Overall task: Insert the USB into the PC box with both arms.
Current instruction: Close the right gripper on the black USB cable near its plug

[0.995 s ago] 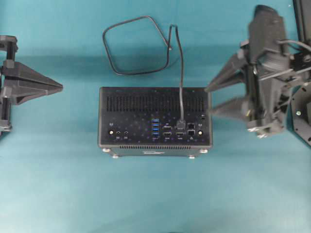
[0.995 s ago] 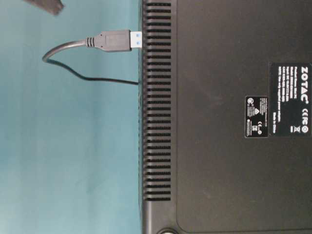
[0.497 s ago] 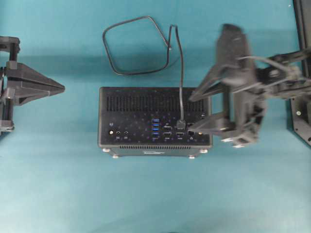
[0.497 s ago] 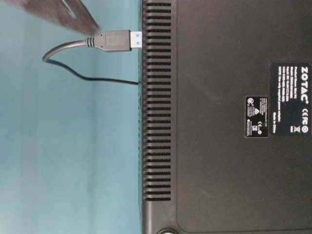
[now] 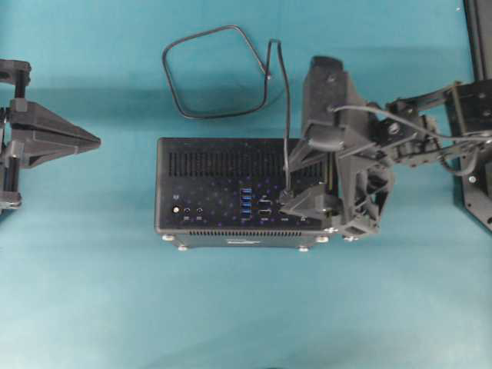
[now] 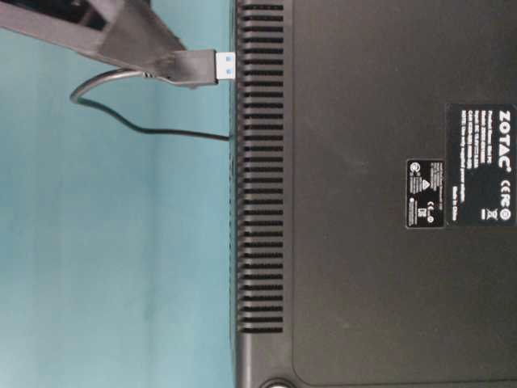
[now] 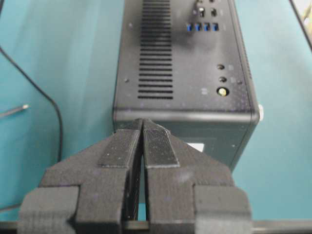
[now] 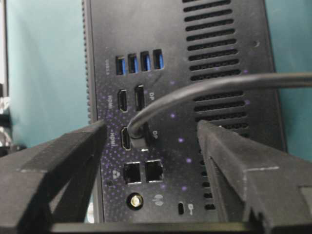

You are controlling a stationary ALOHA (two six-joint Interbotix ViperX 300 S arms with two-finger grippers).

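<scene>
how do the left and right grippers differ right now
The left gripper is shut, fingers pressed together; the right gripper is open, its fingers either side of the USB plug.
The left gripper sits off the PC box's left side, apart from it; the right gripper is over the box's port panel.
The left holds nothing; the right brackets the plug without closing on it.
Both have black wedge-shaped fingers.

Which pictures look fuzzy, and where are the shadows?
Right wrist view: right pincer fingers blur up close, ports stay sharp. Left wrist view: left pincer looms soft. Overhead view: a darker shadow band crosses the cloth behind the PC box.
</scene>
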